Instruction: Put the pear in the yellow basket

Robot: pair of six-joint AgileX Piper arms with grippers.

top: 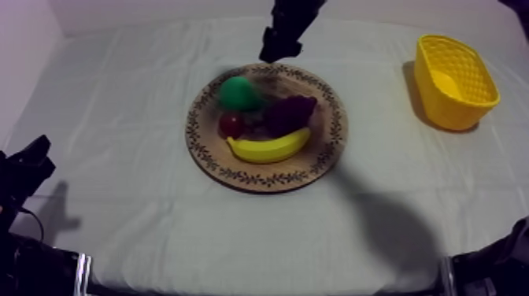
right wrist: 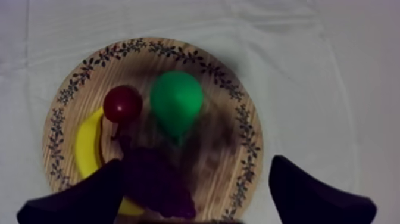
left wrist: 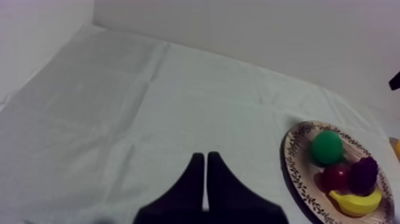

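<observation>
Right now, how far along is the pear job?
Nothing looks done: the pear lies on the wooden board, and the yellow basket has no pear in it. In hand: the right gripper hangs open over the board, the pear just ahead of its fingers. The left gripper is shut on nothing, off to the side. Left: grasp, lift, carry to the basket, release.

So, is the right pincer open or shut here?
Open. The right pincer has its fingers wide apart above the wooden board, gripping nothing.
</observation>
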